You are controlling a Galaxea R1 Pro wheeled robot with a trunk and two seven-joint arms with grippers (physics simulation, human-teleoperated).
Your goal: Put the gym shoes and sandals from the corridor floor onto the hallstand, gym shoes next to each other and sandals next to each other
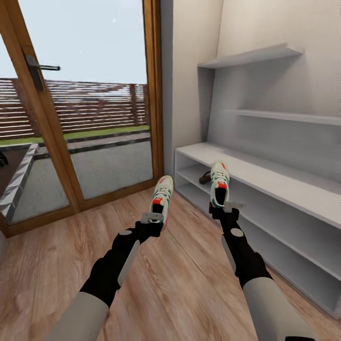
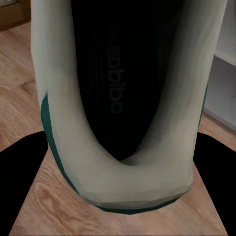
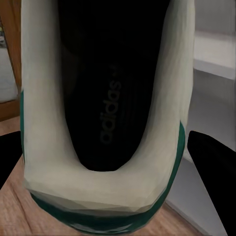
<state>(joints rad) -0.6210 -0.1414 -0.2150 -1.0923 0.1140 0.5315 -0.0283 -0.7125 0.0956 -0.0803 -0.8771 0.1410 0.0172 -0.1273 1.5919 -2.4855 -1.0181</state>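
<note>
Holding one gym shoe in each gripper, the robot stands on the corridor floor [image 1: 180,284] facing the left end of the hallstand [image 1: 265,175]. The left gripper [image 1: 152,219] pinches the heel of the left gym shoe [image 1: 162,195], which hangs above the planks, near the glass door [image 1: 85,118] and just left of the rack. The right gripper [image 1: 228,206] pinches the heel of the right gym shoe [image 1: 219,182], which is lifted in front of the rack's near edge, about level with the bench top. Both wrist views look down into a shoe's dark insole, the cream collar caught between the black fingers: the left shoe [image 2: 118,123] over wood, the right shoe [image 3: 105,113] with pale shelving beside it.

One dark sandal [image 1: 206,177] appears to lie already on the upper open shelf, partly hidden behind the right shoe; whether its partner lies with it cannot be told.

Judging from this, neither gym shoe is on the rack yet. Both have to be set down side by side, and the second sandal's place needs confirming.
</note>
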